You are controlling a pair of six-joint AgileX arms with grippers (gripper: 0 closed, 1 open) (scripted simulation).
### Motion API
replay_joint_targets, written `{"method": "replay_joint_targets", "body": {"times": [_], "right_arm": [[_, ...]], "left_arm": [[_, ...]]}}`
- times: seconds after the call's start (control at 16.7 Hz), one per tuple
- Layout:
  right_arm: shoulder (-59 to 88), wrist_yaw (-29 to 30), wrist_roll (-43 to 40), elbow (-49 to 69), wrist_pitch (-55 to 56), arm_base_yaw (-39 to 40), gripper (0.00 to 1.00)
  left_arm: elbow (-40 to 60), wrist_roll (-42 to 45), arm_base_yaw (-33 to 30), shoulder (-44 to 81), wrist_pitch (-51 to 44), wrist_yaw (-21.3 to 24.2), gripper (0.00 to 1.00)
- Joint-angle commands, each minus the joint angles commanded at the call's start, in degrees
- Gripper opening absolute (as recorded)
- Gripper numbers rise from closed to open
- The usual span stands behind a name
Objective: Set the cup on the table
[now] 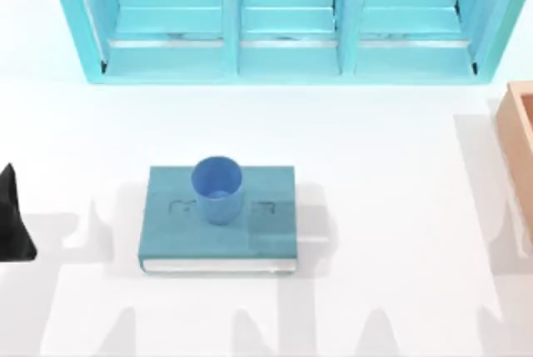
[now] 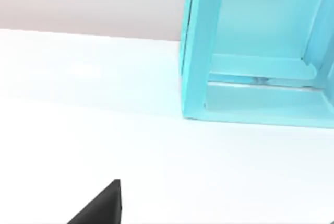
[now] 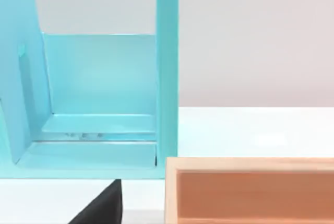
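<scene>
From above, the small plain blue handleless cup [image 1: 217, 189] stands upright on the teal hardcover book [image 1: 250, 236], toward the back of its cover, and the book lies flat on the broad white table [image 1: 375, 166]. A black part of the left arm [image 1: 12, 220] pokes in at the table's left edge, well apart from the book and cup to its right; the light-blue shelf unit [image 1: 287, 20] stands along the back, and an orange-tan wooden box [image 1: 518, 136] sits at the right edge. In the left wrist view, the left gripper [image 2: 102, 208] is a dark tip low over bare table, the shelf unit's end compartment beyond it. In the right wrist view, the right gripper [image 3: 102, 205] hangs just beside the wooden box, facing the shelf.
</scene>
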Motion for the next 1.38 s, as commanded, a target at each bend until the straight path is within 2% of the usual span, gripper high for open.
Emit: {"method": "replay_joint_targets", "body": {"times": [0.3, 0.84, 1.14, 1.38], "right_arm": [[0.0, 0.0, 0.0, 0.0, 0.0, 0.0, 1.00], [0.0, 0.0, 0.0, 0.0, 0.0, 0.0, 1.00], [0.0, 0.0, 0.0, 0.0, 0.0, 0.0, 1.00], [0.0, 0.0, 0.0, 0.0, 0.0, 0.0, 1.00]], "left_arm": [[21.2, -8.4, -6.5, 24.1, -19.8, -0.6, 1.00], [66.8, -23.1, -22.3, 76.6, -59.2, -1.0, 1.00], [90.3, -28.8, -30.3, 97.3, -71.3, -0.6, 1.00], [102.2, -31.4, -34.5, 105.9, -74.9, -0.1, 1.00]]}}
